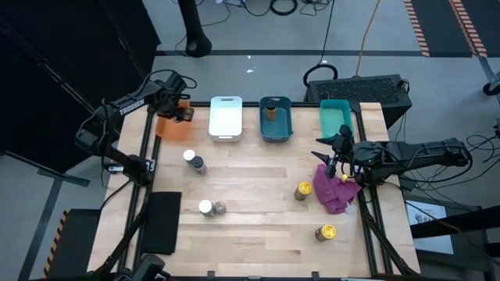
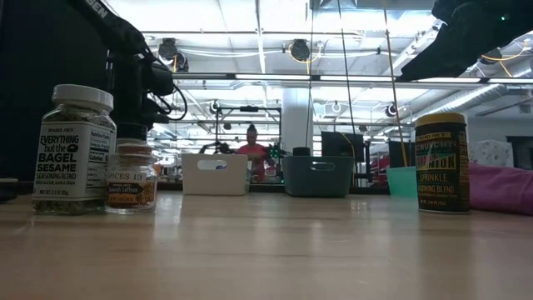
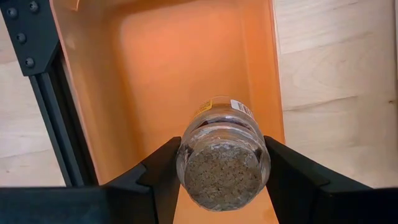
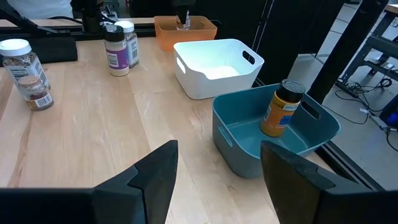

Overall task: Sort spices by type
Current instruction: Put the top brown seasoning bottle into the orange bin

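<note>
a: so how far along is the sorting?

b: early, i'd judge. one dark-lidded jar with a yellow label stands in the blue plastic bin at the table's far edge. the white bin beside it looks empty, and nothing shows in the teal bin near the far right corner.

a: and what's left out?

b: two white-lidded glass jars toward the left side of the table: one beside a dark-lidded jar with a purple label, one standing lower down beside a small jar. two yellow-lidded jars on the right: one just left of the magenta cloth, one near the front edge.

a: the left hand?

b: it hangs over the orange plastic bin at the far left corner, fingers narrowed on a clear glass jar of brown-grey seasoning, which sits above the bin's floor, not yet released.

a: and the right hand?

b: near the right edge, above the cloth, fingers spread wide, holding nothing.
</note>
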You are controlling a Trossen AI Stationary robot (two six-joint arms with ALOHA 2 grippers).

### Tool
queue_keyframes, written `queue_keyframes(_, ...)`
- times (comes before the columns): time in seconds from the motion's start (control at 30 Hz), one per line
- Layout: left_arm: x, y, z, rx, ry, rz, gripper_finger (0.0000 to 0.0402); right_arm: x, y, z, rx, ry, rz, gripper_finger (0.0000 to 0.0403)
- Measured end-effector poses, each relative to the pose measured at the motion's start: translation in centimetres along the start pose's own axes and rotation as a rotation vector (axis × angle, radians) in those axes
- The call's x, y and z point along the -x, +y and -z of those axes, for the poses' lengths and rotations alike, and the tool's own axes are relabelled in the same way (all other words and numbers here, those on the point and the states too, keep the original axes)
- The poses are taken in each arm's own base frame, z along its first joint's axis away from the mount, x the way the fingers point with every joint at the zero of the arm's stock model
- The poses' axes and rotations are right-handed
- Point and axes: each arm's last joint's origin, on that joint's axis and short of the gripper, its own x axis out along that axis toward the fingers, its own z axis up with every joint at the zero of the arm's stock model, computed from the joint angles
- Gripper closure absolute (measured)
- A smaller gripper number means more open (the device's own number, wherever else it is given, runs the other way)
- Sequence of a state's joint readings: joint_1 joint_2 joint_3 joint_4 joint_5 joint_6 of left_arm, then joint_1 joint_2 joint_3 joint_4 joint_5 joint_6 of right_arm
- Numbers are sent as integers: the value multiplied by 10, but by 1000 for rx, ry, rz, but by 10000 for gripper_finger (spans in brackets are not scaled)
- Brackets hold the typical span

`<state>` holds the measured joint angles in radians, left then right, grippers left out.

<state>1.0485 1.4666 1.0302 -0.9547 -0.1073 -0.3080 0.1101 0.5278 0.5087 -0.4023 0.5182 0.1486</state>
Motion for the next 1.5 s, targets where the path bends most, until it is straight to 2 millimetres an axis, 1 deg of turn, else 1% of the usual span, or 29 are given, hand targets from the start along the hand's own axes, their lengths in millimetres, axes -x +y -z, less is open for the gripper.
queue_keyframes(0.4, 0, 0, 1, -1, 4, -9, 207, 0, 0, 0, 6, 0, 0, 193)
queue_keyframes(0.53, 0, 0, 4, -6, 44, -3, 207, 0, 0, 0, 7, 0, 0, 193)
queue_keyframes(0.67, 0, 0, 5, -5, 49, 3, 207, 0, 0, 0, 10, 0, 0, 193)
queue_keyframes(0.83, -6, 0, 10, -10, 76, 4, 207, 0, 0, 0, 11, 0, 1, 193)
queue_keyframes(1.1, -7, -1, 11, 8, 73, 0, 207, 0, 0, 0, 11, 0, 1, 193)
queue_keyframes(1.33, -24, -2, 20, 2, 78, 4, 207, 0, 0, 0, 11, -1, 1, 193)
queue_keyframes(1.5, -28, -3, 22, -4, 69, -2, 207, 0, 0, 0, 11, -1, 2, 193)
